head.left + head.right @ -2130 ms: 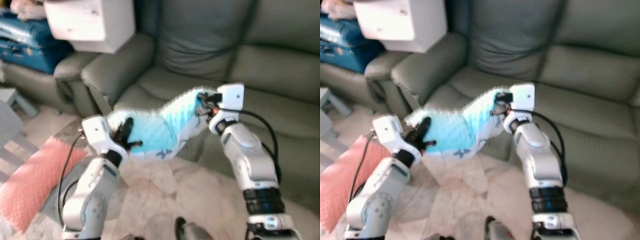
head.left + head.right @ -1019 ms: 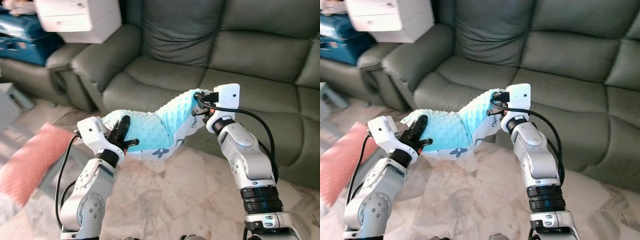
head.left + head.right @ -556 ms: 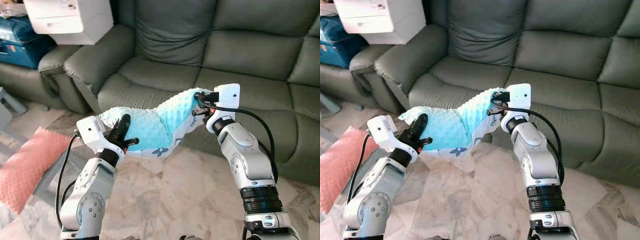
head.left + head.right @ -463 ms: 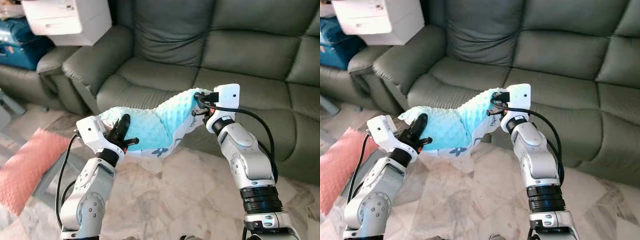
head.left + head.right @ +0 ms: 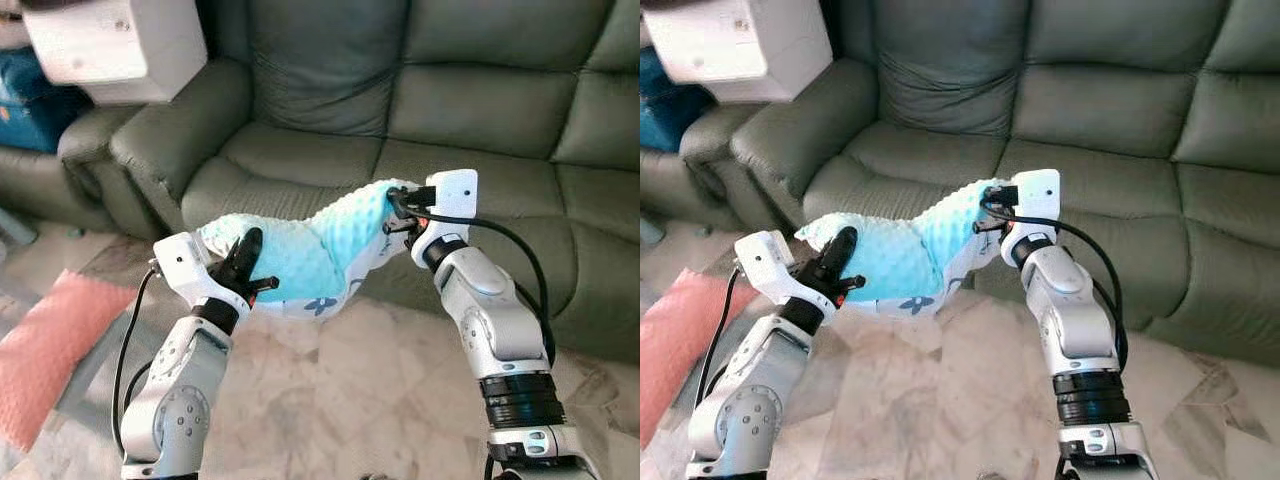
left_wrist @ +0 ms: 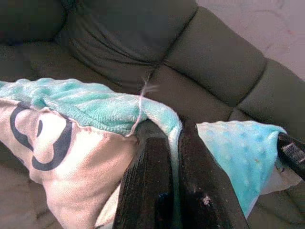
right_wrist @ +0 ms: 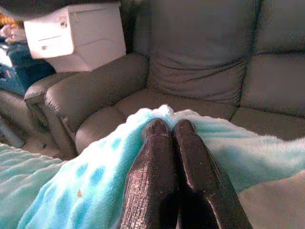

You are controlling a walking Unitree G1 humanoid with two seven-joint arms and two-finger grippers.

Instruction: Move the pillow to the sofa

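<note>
You are carrying the pillow (image 5: 300,255) slung between both grippers, its long axis running from one to the other and sagging in the middle. The left gripper (image 5: 250,262) is pinching the lower end, fingers closed on the aqua fabric; the right gripper (image 5: 397,210) is clamping the higher end the same way. The sofa (image 5: 420,170) seat is lying straight ahead of both sets of jaws, its front edge beyond the pillow. The right arm is sitting nearer the cushion, so you are probably needing a short forward reach before letting go
</note>
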